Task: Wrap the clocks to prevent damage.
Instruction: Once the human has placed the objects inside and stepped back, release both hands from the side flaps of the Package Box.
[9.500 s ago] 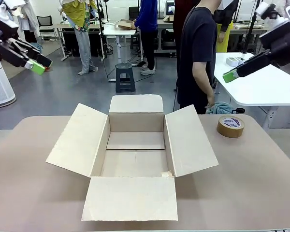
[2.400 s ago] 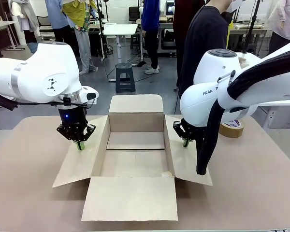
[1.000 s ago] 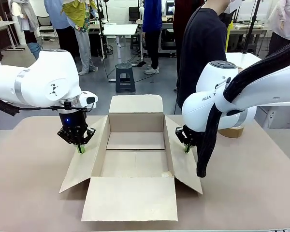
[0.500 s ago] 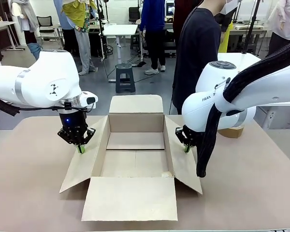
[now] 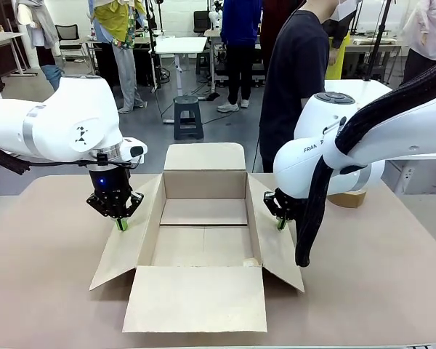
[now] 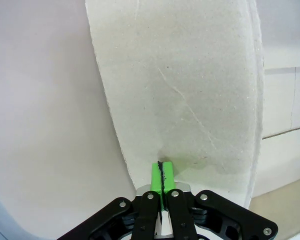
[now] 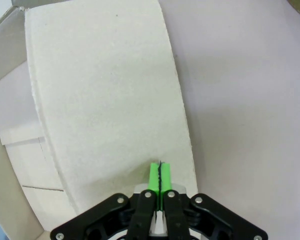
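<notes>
Left fingers [image 5: 120,224] and right fingers [image 5: 280,223], both clenched empty, press down the side flaps [image 5: 123,251] of the open cardboard box [image 5: 203,185] mid-tabletop [image 5: 378,283]. Uneven pressure could crease a flap or skid the box sideways.

A pale brown tabletop [image 5: 43,291] with rounded far corners carries an open cardboard box [image 5: 203,247] at its middle. The box stands on its base with all four flaps spread: the near flap slants out above the surface, the far flap stands up, and the two side flaps slope outward and down toward the tabletop. Near the far right edge, well apart from the box, lies a roll of brown tape [image 5: 346,198], mostly hidden behind the robot's right arm.
</notes>
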Controlling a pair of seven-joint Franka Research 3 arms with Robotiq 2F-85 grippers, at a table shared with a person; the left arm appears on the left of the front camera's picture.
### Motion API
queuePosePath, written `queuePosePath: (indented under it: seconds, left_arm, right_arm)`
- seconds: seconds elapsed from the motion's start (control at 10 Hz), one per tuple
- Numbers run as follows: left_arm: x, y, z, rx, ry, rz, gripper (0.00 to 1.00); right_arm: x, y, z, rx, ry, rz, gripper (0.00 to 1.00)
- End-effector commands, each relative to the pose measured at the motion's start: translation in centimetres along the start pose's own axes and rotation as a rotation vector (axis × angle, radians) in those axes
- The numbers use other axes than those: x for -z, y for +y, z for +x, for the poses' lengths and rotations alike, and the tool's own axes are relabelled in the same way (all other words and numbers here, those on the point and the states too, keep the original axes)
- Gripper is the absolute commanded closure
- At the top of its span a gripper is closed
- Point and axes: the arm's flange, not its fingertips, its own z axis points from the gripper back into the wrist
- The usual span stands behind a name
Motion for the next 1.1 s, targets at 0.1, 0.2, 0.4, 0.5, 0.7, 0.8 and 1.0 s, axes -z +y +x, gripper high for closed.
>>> queuePosePath:
  seconds: [0.1,0.2,0.4,0.5,0.7,0.8,1.0]
  left_arm:
    - [0.11,0.07,-0.10,0.003,0.008,0.008,1.00]
    - [0.11,0.07,-0.10,0.003,0.008,0.008,1.00]
    - [0.11,0.07,-0.10,0.003,0.008,0.008,1.00]
    - [0.11,0.07,-0.10,0.003,0.008,0.008,1.00]
    - [0.11,0.07,-0.10,0.003,0.008,0.008,1.00]
    - [0.11,0.07,-0.10,0.003,0.008,0.008,1.00]
    - [0.11,0.07,-0.10,0.003,0.008,0.008,1.00]
  right_arm:
    - [0.15,0.08,-0.18,0.004,0.005,-0.007,0.99]
    - [0.15,0.08,-0.18,0.004,0.005,-0.007,0.99]
    - [0.15,0.08,-0.18,0.004,0.005,-0.007,0.99]
    - [0.15,0.08,-0.18,0.004,0.005,-0.007,0.99]
    - [0.15,0.08,-0.18,0.004,0.005,-0.007,0.99]
    - [0.15,0.08,-0.18,0.004,0.005,-0.007,0.99]
    - [0.15,0.08,-0.18,0.004,0.005,-0.007,0.99]
